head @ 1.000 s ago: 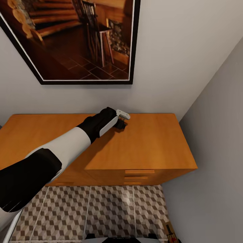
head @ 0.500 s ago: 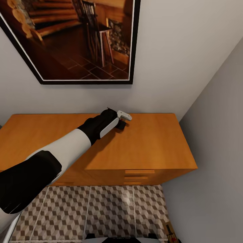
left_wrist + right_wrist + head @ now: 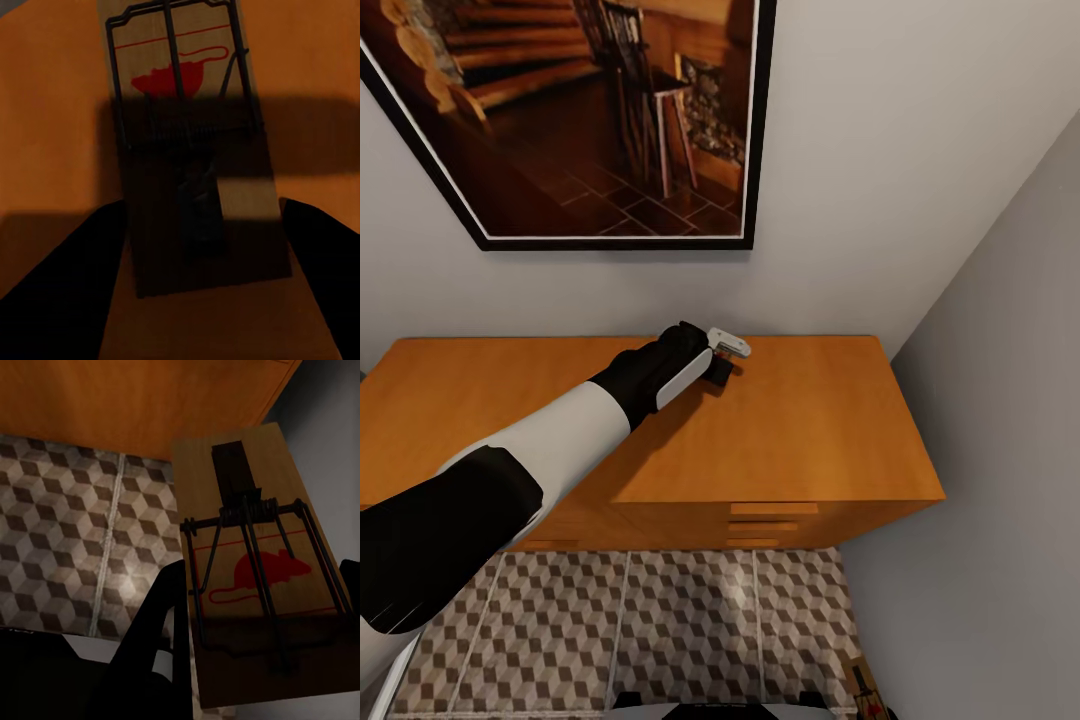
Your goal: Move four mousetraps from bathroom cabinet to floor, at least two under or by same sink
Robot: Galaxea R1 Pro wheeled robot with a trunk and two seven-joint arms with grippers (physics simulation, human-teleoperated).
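From the head view my left arm reaches over the low orange-brown wooden cabinet (image 3: 800, 420), its drawers shut above the cube-patterned tile floor (image 3: 660, 620), no trap down there that I can see. Left wrist: my left gripper's fingers (image 3: 52, 292) straddle, spread open, a flat brown wooden mousetrap (image 3: 191, 142) lying on the cabinet top. Right wrist: my right gripper (image 3: 262, 607) is clamped on a second wooden mousetrap (image 3: 255, 577) above the tiles, so I judge everything remains to be placed.
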